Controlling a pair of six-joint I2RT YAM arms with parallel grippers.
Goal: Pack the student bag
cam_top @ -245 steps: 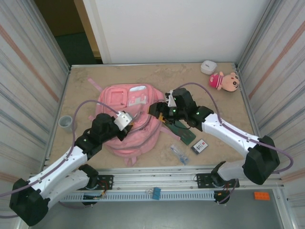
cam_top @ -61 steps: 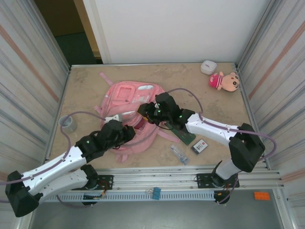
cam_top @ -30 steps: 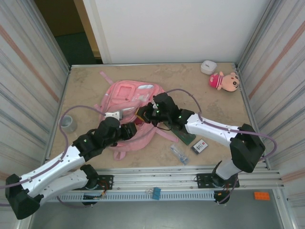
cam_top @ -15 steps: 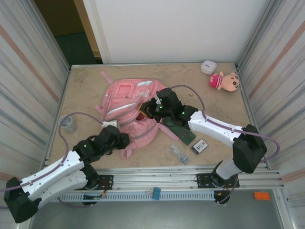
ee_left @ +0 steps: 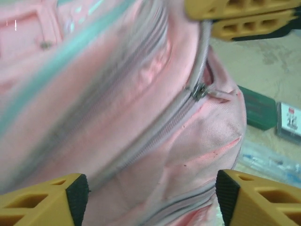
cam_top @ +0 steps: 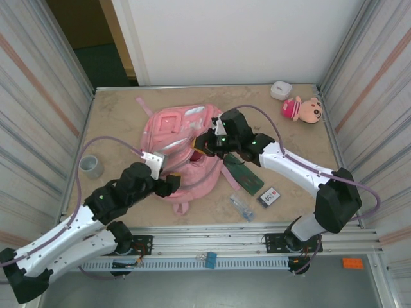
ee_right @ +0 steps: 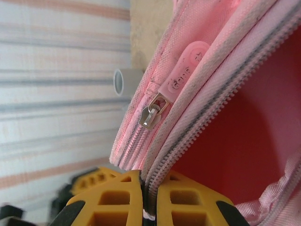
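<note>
We count one student bag [cam_top: 176,144] and two grippers: the left gripper [cam_top: 168,186] and the right gripper [cam_top: 200,145]. To the right of the right gripper lie one flat green case [cam_top: 245,176], one small black-and-white box [cam_top: 270,196], one clear packet [cam_top: 242,207], one plush doll [cam_top: 303,108] and one white pod [cam_top: 280,90] (five single items). Left of the left gripper, one grey cup [cam_top: 90,166].

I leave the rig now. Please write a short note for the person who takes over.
Left gripper: open, at the near side of the student bag, holding nothing.
Right gripper: shut on the bag's zipper edge, holding the mouth open; red lining shows.
Bag: middle of the table. Green case, card pack and clear packet lie to its right; plush doll is in the far right corner.
Done: bag opened.
Left: probably load the loose items, then zip.
</note>
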